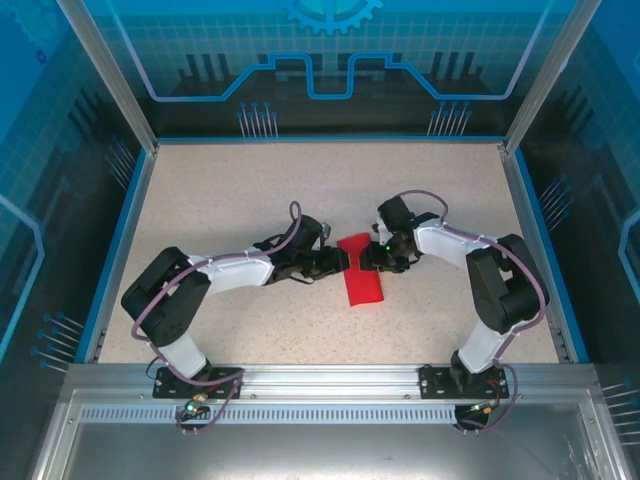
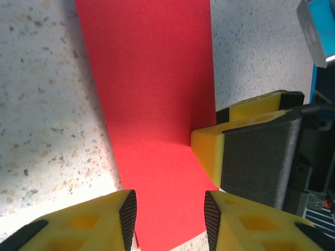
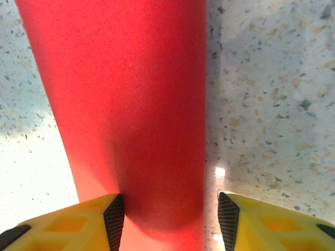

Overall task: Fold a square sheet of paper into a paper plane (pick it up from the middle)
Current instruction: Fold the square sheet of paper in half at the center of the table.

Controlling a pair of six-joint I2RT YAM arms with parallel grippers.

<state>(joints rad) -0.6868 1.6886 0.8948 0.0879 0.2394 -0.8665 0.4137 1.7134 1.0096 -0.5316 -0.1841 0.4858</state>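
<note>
You'll find the folded red sheet of paper (image 1: 363,288) flat on the table (image 1: 240,200), long axis running near-to-far, with the left gripper (image 1: 341,260) and right gripper (image 1: 369,258) both part-open, straddling its width from opposite sides.

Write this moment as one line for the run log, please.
red paper: folded narrow, flat on table | left gripper: open, straddling paper | right gripper: open, straddling paper

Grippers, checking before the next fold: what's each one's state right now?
Left gripper: open, jaws straddling the folded red paper.
Right gripper: open, jaws apart over the same paper.
</note>
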